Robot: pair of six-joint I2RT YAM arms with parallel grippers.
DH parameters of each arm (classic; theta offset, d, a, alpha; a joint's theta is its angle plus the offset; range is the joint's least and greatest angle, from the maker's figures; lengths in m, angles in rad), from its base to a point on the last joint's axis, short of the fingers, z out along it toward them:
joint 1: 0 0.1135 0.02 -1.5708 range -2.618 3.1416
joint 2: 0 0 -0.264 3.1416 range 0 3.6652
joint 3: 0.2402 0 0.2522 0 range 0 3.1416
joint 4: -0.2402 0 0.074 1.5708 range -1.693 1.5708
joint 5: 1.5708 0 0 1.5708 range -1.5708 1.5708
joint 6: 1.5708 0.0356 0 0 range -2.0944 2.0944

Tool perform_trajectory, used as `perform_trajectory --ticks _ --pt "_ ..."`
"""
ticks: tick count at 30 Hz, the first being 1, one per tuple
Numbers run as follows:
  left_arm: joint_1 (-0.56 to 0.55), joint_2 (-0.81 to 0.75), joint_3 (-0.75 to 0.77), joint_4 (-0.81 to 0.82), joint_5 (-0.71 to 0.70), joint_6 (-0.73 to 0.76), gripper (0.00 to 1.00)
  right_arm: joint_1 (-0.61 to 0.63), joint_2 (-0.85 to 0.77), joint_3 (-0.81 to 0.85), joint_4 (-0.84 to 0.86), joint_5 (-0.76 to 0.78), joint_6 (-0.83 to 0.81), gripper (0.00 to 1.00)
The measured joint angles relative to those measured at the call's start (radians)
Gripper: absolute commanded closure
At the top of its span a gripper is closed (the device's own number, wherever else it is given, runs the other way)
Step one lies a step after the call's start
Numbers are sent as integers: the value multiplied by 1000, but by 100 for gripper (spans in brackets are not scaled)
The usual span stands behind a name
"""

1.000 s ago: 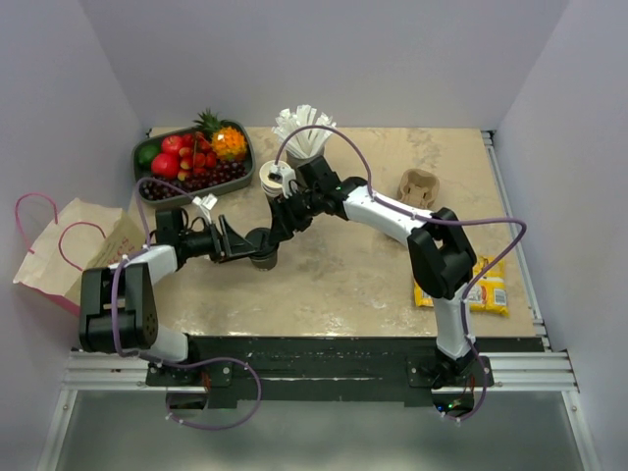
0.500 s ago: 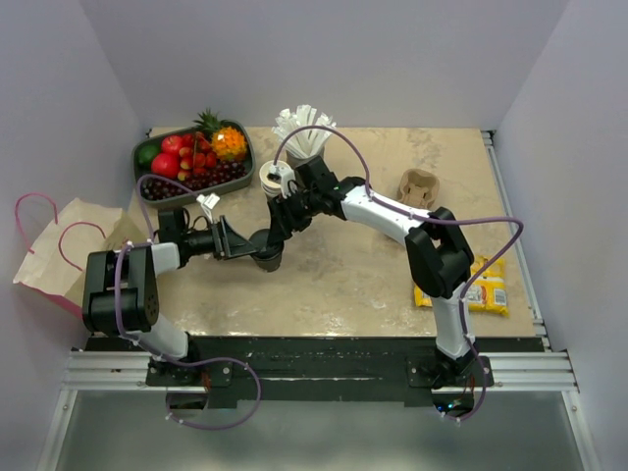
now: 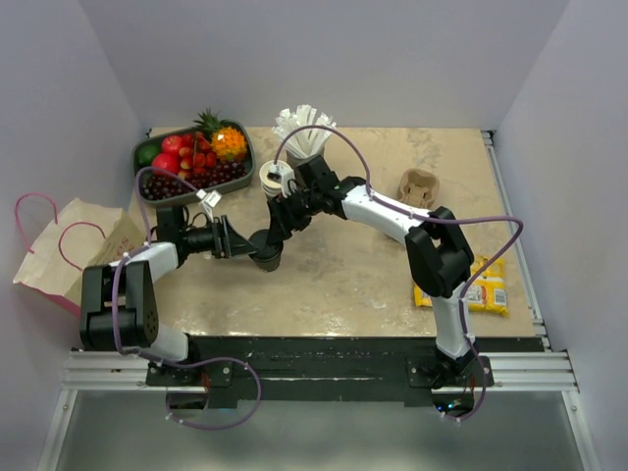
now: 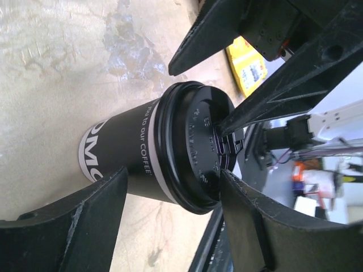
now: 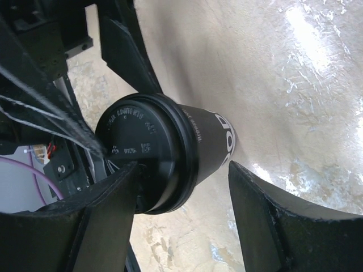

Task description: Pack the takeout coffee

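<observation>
The takeout coffee (image 3: 267, 257), a dark paper cup with a black lid, stands upright on the table between both arms. My left gripper (image 3: 241, 242) reaches in from the left and is open. In the left wrist view the cup (image 4: 130, 153) sits just past my left gripper (image 4: 173, 175), whose one finger (image 4: 244, 221) is at the lid's rim. My right gripper (image 3: 278, 228) comes from the far side and is open. In the right wrist view one finger (image 5: 108, 204) of my right gripper (image 5: 182, 167) rests on the lid (image 5: 142, 147). The other finger stands apart from the cup's side.
A fruit tray (image 3: 193, 157), a stack of lidless cups (image 3: 275, 180) and a holder of white straws (image 3: 304, 137) stand at the back. A cardboard carrier (image 3: 419, 186) sits far right, a yellow packet (image 3: 486, 287) near right. A paper bag (image 3: 74, 245) lies off the table's left edge.
My left arm has shifted slightly, its gripper edging a little farther from the near edge by the cup. The right arm and the cup have barely moved.
</observation>
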State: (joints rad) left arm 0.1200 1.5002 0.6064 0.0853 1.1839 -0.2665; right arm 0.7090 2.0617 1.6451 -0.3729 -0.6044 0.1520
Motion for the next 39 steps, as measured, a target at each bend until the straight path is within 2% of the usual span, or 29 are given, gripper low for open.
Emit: perform_trajectory --ticks 6,17,32,34,35,39 --pt "-10 -77 43 -126 -13 87 28 -32 0 -4 9 -86 1 27" --pt "-8 -173 -4 -159 -87 13 28 -55 27 -18 85 -198 70 25" --pt "-3 -95 -24 -134 -58 -26 30 -54 66 -18 119 -220 124 24" --pt "-3 -81 -11 -147 -42 0 27 -55 66 -19 145 -245 152 19" --pt "-3 -67 12 -180 -29 31 27 -56 66 -20 161 -257 168 12" --pt "-2 5 166 -375 6 252 27 -60 66 -30 232 -310 236 4"
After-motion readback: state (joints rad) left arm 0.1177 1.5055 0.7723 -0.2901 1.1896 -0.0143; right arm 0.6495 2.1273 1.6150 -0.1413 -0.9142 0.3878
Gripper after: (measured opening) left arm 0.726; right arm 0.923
